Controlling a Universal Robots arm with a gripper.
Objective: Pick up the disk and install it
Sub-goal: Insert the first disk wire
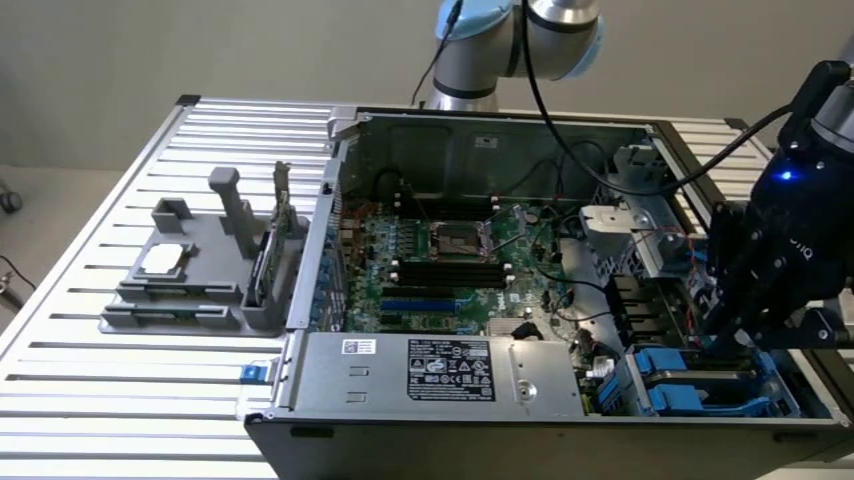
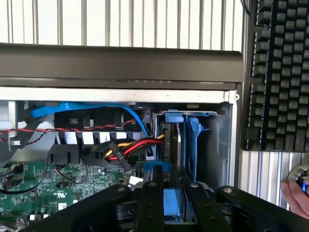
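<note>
slatted metal worktop [image 1: 80, 330], open computer case [image 1: 400, 130]: disk [image 2: 186, 145] in blue carrier seated upright in corner drive bay, likely rigid, fairly heavy, best gripped by carrier edges; pincer [image 2: 171, 193] directly over it, finger state unclear.

Plain beige wall [image 1: 200, 45] behind, pale floor [image 1: 54, 200] at the exterior view's left, silver ribbed aluminium slatted table [image 1: 107, 390] under even, soft indoor light

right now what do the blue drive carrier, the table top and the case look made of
Blue drive carrier: likely moulded plastic, uniform saturated colour, slight sheen, thin rails. Table top: appears bare aluminium, matte silver, slotted profile ribs. Case: looks like sheet steel, dull grey, folded edges.
</note>
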